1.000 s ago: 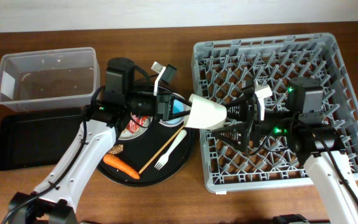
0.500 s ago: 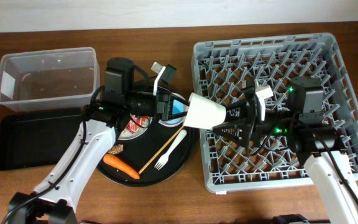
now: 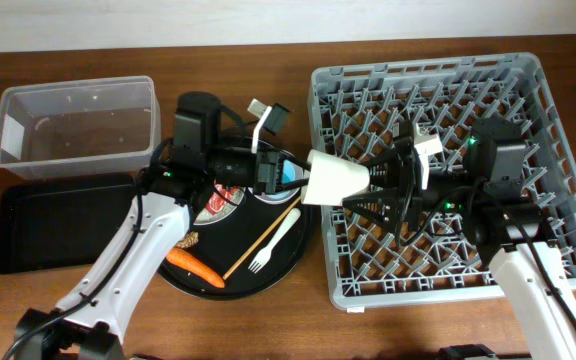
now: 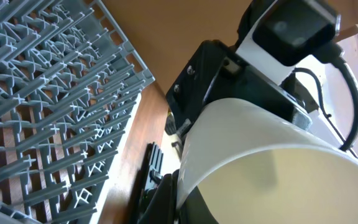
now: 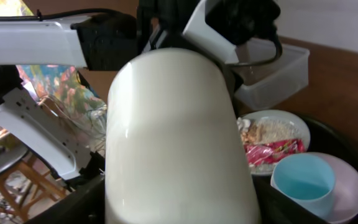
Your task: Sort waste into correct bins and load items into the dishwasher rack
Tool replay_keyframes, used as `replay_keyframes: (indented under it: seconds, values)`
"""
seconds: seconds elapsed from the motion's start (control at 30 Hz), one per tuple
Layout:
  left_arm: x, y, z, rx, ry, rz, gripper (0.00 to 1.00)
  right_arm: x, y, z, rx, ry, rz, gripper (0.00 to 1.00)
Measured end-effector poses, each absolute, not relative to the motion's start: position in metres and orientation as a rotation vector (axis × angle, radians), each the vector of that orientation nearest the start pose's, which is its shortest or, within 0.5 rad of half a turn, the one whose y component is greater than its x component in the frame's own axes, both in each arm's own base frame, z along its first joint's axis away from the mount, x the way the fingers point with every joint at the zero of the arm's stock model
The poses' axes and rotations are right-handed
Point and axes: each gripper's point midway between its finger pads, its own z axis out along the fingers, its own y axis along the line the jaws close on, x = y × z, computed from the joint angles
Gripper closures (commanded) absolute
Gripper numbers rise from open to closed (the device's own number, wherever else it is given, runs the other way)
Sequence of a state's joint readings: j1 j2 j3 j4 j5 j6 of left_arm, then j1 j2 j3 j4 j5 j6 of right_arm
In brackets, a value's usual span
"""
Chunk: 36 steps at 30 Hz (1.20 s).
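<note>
Small white cup (image 3: pixel 336 181), smooth, tapered, rim pinched by left tool (image 3: pixel 303 174), right tool (image 3: pixel 373 187) wide around base

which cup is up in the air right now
The small white cup, held clear at the edge of the dishwasher rack. The light-blue cup is down on the round black tray.

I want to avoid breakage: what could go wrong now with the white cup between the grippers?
The white cup hangs above the rack edge, held only at its rim by the left gripper; it may slip. The open right gripper straddles its base and could knock it loose while closing.
</note>
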<state>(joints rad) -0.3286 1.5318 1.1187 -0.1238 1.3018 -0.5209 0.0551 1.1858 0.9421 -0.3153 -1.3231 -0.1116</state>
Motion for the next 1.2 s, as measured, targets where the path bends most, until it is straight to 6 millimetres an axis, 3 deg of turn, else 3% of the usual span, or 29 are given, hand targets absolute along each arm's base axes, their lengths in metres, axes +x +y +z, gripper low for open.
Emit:
replay_keyframes:
  seconds: [0.4,0.6,0.77,0.87,0.97,1.03,1.1,1.17,1.2]
  values:
    - [0.285,-0.281,0.271,0.684,2.075,-1.841,1.00,0.259,0.183,0.294,-0.895,1.691,1.355,0.25]
    - [0.285,-0.281,0.272,0.691,2.070,-1.843,0.99,0.258,0.183,0.294,-0.887,1.700,1.363,0.43]
    - [0.288,-0.281,0.270,0.678,2.076,-1.821,0.85,0.258,0.182,0.291,-0.872,1.722,1.371,0.53]
    - [0.294,-0.280,0.266,0.654,2.086,-1.777,0.85,0.259,0.181,0.285,-0.834,1.776,1.375,0.57]
    - [0.309,-0.261,0.240,0.490,2.235,-1.656,0.85,0.270,0.176,0.271,-0.693,1.919,1.342,0.59]
    - [0.321,-0.229,0.195,0.291,2.452,-1.400,0.85,0.279,0.168,0.251,-0.549,2.071,1.273,0.59]
    - [0.324,-0.191,0.154,0.131,2.644,-1.088,0.84,0.279,0.150,0.221,-0.364,2.302,1.141,0.61]
    - [0.324,-0.160,0.132,0.039,2.744,-0.863,0.85,0.278,0.119,0.203,-0.202,2.513,0.870,0.61]
    - [0.324,-0.148,0.126,0.004,2.772,-0.783,0.85,0.280,0.104,0.204,-0.155,2.561,0.744,0.60]
